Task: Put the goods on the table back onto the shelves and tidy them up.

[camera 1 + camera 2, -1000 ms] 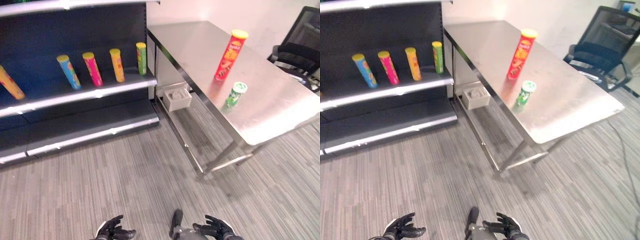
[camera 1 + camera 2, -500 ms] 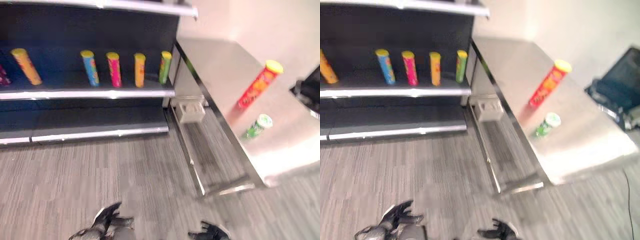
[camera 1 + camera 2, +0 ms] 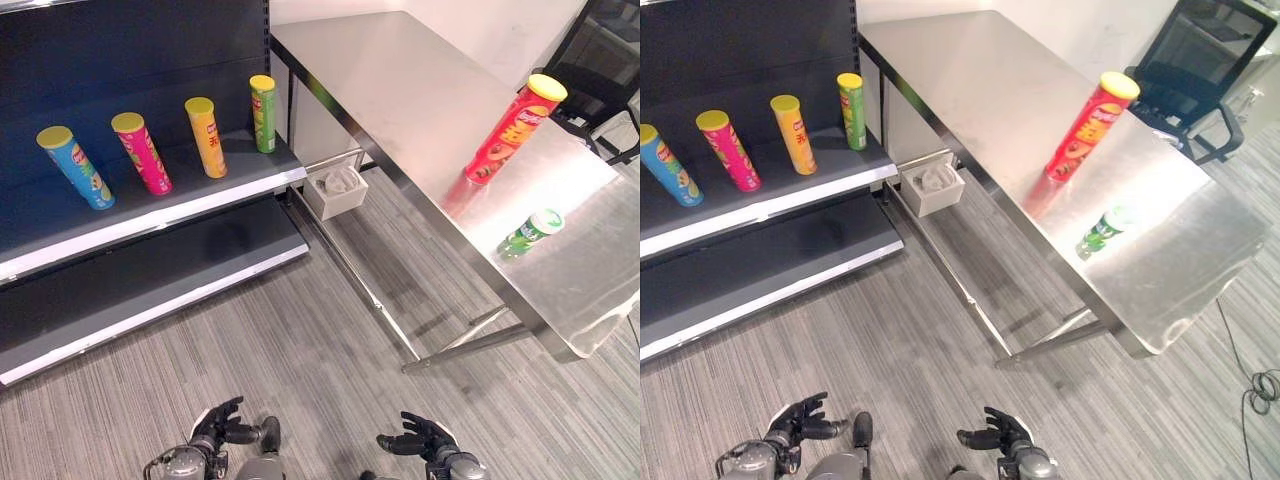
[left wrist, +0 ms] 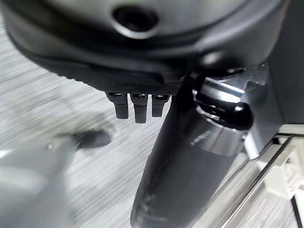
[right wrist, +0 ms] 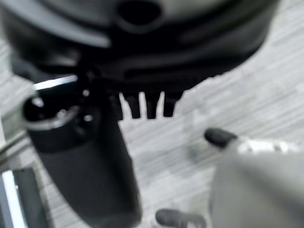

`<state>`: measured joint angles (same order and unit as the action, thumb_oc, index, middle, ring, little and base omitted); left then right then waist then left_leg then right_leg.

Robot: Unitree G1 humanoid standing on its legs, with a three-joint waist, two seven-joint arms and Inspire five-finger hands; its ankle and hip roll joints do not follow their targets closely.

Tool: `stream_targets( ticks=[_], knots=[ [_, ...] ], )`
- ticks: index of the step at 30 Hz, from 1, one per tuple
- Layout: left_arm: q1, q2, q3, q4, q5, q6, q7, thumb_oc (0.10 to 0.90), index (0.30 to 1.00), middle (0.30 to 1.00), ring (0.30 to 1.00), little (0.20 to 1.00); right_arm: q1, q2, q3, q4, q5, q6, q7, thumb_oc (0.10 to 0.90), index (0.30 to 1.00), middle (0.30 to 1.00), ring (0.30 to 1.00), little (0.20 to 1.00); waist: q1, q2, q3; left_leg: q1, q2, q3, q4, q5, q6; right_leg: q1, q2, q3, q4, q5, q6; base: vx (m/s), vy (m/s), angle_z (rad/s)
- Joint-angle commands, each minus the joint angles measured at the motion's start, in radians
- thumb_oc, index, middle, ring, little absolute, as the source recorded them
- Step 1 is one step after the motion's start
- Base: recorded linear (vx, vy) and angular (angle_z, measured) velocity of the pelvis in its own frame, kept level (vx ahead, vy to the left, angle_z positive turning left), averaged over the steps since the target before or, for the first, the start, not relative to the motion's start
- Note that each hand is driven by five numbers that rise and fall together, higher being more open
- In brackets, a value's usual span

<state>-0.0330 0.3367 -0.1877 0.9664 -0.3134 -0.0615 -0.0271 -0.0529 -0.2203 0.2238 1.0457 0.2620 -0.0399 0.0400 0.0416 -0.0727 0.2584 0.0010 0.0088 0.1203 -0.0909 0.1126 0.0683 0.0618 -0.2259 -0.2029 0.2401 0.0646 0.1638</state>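
Note:
On the steel table [image 3: 400,80] at the right stands a tall red can [image 3: 514,130] with a yellow lid. A short green can [image 3: 531,232] with a white lid stands nearer the table's front end. The dark shelf [image 3: 150,212] at the left carries a row of upright tall cans: blue [image 3: 75,167], pink [image 3: 142,153], orange [image 3: 205,137] and green [image 3: 263,113]. My left hand [image 3: 218,432] and right hand [image 3: 420,440] hang low over the carpet, far from the table and the shelf. Both are open, fingers relaxed, holding nothing.
A white box [image 3: 335,190] sits under the table's end beside the shelf. The table's legs and floor rail [image 3: 440,345] stand between me and the cans. A black office chair [image 3: 600,50] stands behind the table. A lower shelf board [image 3: 140,290] holds nothing. Grey carpet lies in front.
The whole picture has swung, so the camera has moved. The cans on the table and the shelf stand as before. Both hands stay low and hold nothing.

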Motion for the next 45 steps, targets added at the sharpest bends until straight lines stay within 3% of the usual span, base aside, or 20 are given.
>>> stream_targets(
  ticks=[1, 3, 7, 8, 9, 11, 13, 15, 21, 25, 26, 29, 32, 33, 34, 38, 41, 42, 43, 45],
  knots=[
    [0.021, 0.006, -0.014, -0.055, 0.002, -0.049, 0.008, 0.800, 0.900, 0.900, 0.900, 0.900, -0.004, -0.066, -0.013, -0.035, 0.012, -0.029, -0.009, 0.800, 0.900, 0.900, 0.900, 0.900, 0.016, 0.036, -0.033, 0.010, 0.022, -0.075, 0.022, -0.090, -0.053, -0.089, 0.049, 0.022, 0.074, -0.042, 0.031, 0.08, 0.191, -0.11],
    [0.018, 0.008, -0.016, -0.055, 0.008, -0.047, 0.006, 0.800, 0.900, 0.900, 0.900, 0.900, 0.004, -0.067, -0.023, -0.037, 0.011, -0.027, -0.007, 0.800, 0.900, 0.900, 0.900, 0.900, 0.006, 0.044, -0.025, 0.049, 0.003, -0.063, 0.018, -0.108, -0.032, -0.123, 0.021, 0.009, 0.183, 0.024, 0.038, 0.11, 0.227, -0.02],
    [0.018, 0.008, -0.016, -0.055, 0.008, -0.047, 0.006, 0.800, 0.900, 0.900, 0.900, 0.900, 0.004, -0.067, -0.023, -0.037, 0.011, -0.027, -0.007, 0.800, 0.900, 0.900, 0.900, 0.900, 0.006, 0.044, -0.025, 0.049, 0.003, -0.063, 0.018, -0.108, -0.032, -0.123, 0.021, 0.009, 0.183, 0.024, 0.038, 0.03, 0.062, -0.08],
    [0.017, 0.006, -0.019, -0.055, 0.010, -0.042, 0.003, 0.800, 0.900, 0.900, 0.900, 0.900, 0.015, -0.070, -0.031, -0.045, 0.001, -0.024, -0.007, 0.800, 0.900, 0.900, 0.900, 0.900, -0.004, 0.053, -0.012, 0.091, -0.009, -0.051, 0.006, -0.122, -0.014, -0.143, -0.021, -0.047, 0.263, 0.086, 0.041, 0.23, 0.265, 0.02],
    [0.027, 0.005, -0.015, -0.058, 0.022, -0.036, -0.006, 0.800, 0.900, 0.900, 0.900, 0.900, 0.041, -0.063, -0.035, -0.045, -0.016, -0.017, 0.001, 0.800, 0.900, 0.900, 0.900, 0.900, -0.002, 0.050, -0.017, 0.121, -0.017, -0.027, 0.004, -0.153, -0.014, -0.140, -0.077, -0.144, 0.205, 0.078, 0.045, 0.32, 0.176, -0.03],
    [0.032, 0.005, -0.014, -0.055, 0.026, -0.040, -0.013, 0.800, 0.900, 0.900, 0.900, 0.900, 0.046, -0.065, -0.036, -0.023, -0.031, -0.012, 0.004, 0.800, 0.900, 0.900, 0.900, 0.900, 0.002, 0.033, -0.016, 0.128, -0.008, -0.016, 0.004, -0.167, -0.045, -0.095, -0.115, -0.218, -0.074, 0.090, 0.055, 0.21, -0.127, -0.34],
    [0.039, 0.005, -0.012, -0.041, 0.042, -0.039, -0.019, 0.800, 0.900, 0.900, 0.900, 0.900, 0.047, -0.060, -0.037, -0.005, -0.025, -0.009, 0.006, 0.800, 0.900, 0.900, 0.900, 0.900, 0.012, 0.013, -0.022, 0.137, 0.000, -0.005, 0.004, -0.173, -0.067, -0.065, -0.098, -0.204, -0.235, 0.153, 0.080, 0.13, -0.158, -0.50],
    [0.046, -0.001, -0.009, -0.033, 0.048, -0.040, -0.021, 0.800, 0.900, 0.900, 0.900, 0.900, 0.049, -0.057, -0.036, 0.000, -0.024, -0.009, 0.005, 0.800, 0.900, 0.900, 0.900, 0.900, 0.017, 0.002, -0.036, 0.136, 0.001, 0.005, 0.004, -0.173, -0.070, -0.057, -0.096, -0.212, -0.245, 0.160, 0.088, 0.11, -0.081, -0.01],
    [0.045, -0.018, 0.000, 0.002, 0.049, -0.036, -0.017, 0.800, 0.900, 0.900, 0.900, 0.900, 0.061, -0.079, -0.063, -0.021, 0.003, -0.015, 0.001, 0.800, 0.900, 0.900, 0.900, 0.900, 0.007, -0.002, -0.066, 0.152, 0.043, 0.011, 0.009, -0.180, -0.101, -0.013, -0.036, -0.206, -0.302, 0.098, 0.058, 0.13, -0.117, -0.05],
    [0.045, -0.018, 0.000, 0.002, 0.049, -0.036, -0.017, 0.800, 0.900, 0.900, 0.900, 0.900, 0.061, -0.079, -0.063, -0.021, 0.003, -0.015, 0.001, 0.800, 0.900, 0.900, 0.900, 0.900, 0.007, -0.002, -0.066, 0.152, 0.043, 0.011, 0.009, -0.180, -0.101, -0.013, -0.036, -0.206, -0.303, 0.098, 0.058, 0.06, -0.087, -0.17],
    [0.050, -0.022, 0.003, -0.010, 0.037, -0.036, -0.017, 0.800, 0.900, 0.900, 0.900, 0.900, 0.068, -0.096, -0.074, -0.021, 0.043, -0.025, -0.003, 0.800, 0.900, 0.900, 0.900, 0.900, -0.002, 0.009, -0.083, 0.156, 0.098, 0.016, 0.035, -0.181, -0.133, 0.004, 0.021, -0.197, -0.322, 0.040, 0.023, 0.21, -0.290, -0.05],
    [0.058, -0.023, 0.007, -0.037, 0.019, -0.035, -0.014, 0.800, 0.900, 0.900, 0.900, 0.900, 0.073, -0.104, -0.086, -0.037, 0.078, -0.034, -0.009, 0.800, 0.900, 0.900, 0.900, 0.900, -0.009, 0.022, -0.079, 0.147, 0.141, 0.015, 0.086, -0.189, -0.156, 0.008, 0.063, -0.179, -0.323, 0.005, -0.004, 0.16, -0.283, -0.05],
    [0.061, -0.024, 0.007, -0.042, 0.014, -0.035, -0.016, 0.800, 0.900, 0.900, 0.900, 0.900, 0.072, -0.106, -0.092, -0.020, 0.086, -0.037, -0.009, 0.800, 0.900, 0.900, 0.900, 0.900, -0.012, 0.030, -0.073, 0.133, 0.160, 0.010, 0.134, -0.181, -0.168, 0.013, 0.083, -0.171, -0.323, -0.013, -0.018, 0.06, -0.143, -0.16],
    [0.061, -0.022, 0.008, -0.043, 0.012, -0.033, -0.018, 0.800, 0.900, 0.900, 0.900, 0.900, 0.072, -0.107, -0.095, -0.011, 0.089, -0.036, -0.012, 0.800, 0.900, 0.900, 0.900, 0.900, -0.012, 0.034, -0.068, 0.114, 0.171, 0.002, 0.182, -0.165, -0.178, 0.018, 0.094, -0.166, -0.324, -0.021, -0.027, 0.03, -0.231, -0.23],
    [0.057, -0.019, 0.006, -0.054, 0.002, -0.031, -0.018, 0.800, 0.900, 0.900, 0.900, 0.900, 0.072, -0.111, -0.101, 0.003, 0.100, -0.040, -0.017, 0.800, 0.900, 0.900, 0.900, 0.900, -0.017, 0.040, -0.048, 0.064, 0.195, -0.006, 0.290, -0.112, -0.203, 0.031, 0.114, -0.170, -0.327, -0.037, -0.049, 0.01, -0.183, -0.23],
    [0.056, -0.019, 0.003, -0.072, -0.013, -0.029, -0.024, 0.800, 0.900, 0.900, 0.900, 0.900, 0.083, -0.124, -0.133, 0.018, 0.124, -0.042, -0.026, 0.800, 0.900, 0.900, 0.900, 0.900, -0.024, 0.042, -0.016, 0.004, 0.203, -0.027, 0.416, -0.082, -0.211, 0.051, 0.128, -0.178, -0.327, -0.060, -0.070, 0.00, -0.106, -0.01],
    [0.056, -0.020, 0.003, -0.072, -0.013, -0.029, -0.024, 0.800, 0.900, 0.900, 0.900, 0.900, 0.083, -0.124, -0.133, 0.018, 0.125, -0.042, -0.026, 0.800, 0.900, 0.900, 0.900, 0.900, -0.024, 0.042, -0.015, 0.004, 0.203, -0.027, 0.417, -0.082, -0.211, 0.052, 0.128, -0.178, -0.327, -0.060, -0.070, 0.01, 0.002, -0.13],
    [0.050, -0.030, -0.002, -0.070, -0.020, -0.029, -0.019, 0.800, 0.900, 0.900, 0.900, 0.900, 0.083, -0.132, -0.180, 0.042, 0.158, -0.045, -0.042, 0.800, 0.900, 0.900, 0.900, 0.900, -0.036, 0.048, -0.016, -0.005, 0.191, -0.016, 0.328, -0.109, -0.200, 0.047, 0.121, -0.183, -0.327, -0.067, -0.057, 0.06, 0.142, -0.03],
    [0.044, -0.041, -0.011, -0.056, -0.012, -0.031, -0.014, 0.800, 0.900, 0.900, 0.900, 0.900, 0.091, -0.151, -0.249, 0.033, 0.213, -0.060, -0.067, 0.800, 0.900, 0.900, 0.900, 0.900, -0.041, 0.055, -0.025, -0.041, 0.150, -0.021, 0.138, -0.092, -0.180, 0.033, 0.114, -0.172, -0.327, -0.058, -0.038, 0.09, 0.226, 0.28],
    [0.043, -0.042, -0.012, -0.043, -0.008, -0.036, -0.006, 0.800, 0.900, 0.900, 0.900, 0.900, 0.089, -0.171, -0.291, 0.021, 0.243, -0.074, -0.090, 0.800, 0.900, 0.900, 0.900, 0.900, -0.042, 0.059, -0.030, -0.034, 0.126, -0.047, 0.105, -0.081, -0.171, 0.025, 0.116, -0.144, -0.327, -0.056, -0.035, 0.07, 0.157, -0.20]
  ],
)
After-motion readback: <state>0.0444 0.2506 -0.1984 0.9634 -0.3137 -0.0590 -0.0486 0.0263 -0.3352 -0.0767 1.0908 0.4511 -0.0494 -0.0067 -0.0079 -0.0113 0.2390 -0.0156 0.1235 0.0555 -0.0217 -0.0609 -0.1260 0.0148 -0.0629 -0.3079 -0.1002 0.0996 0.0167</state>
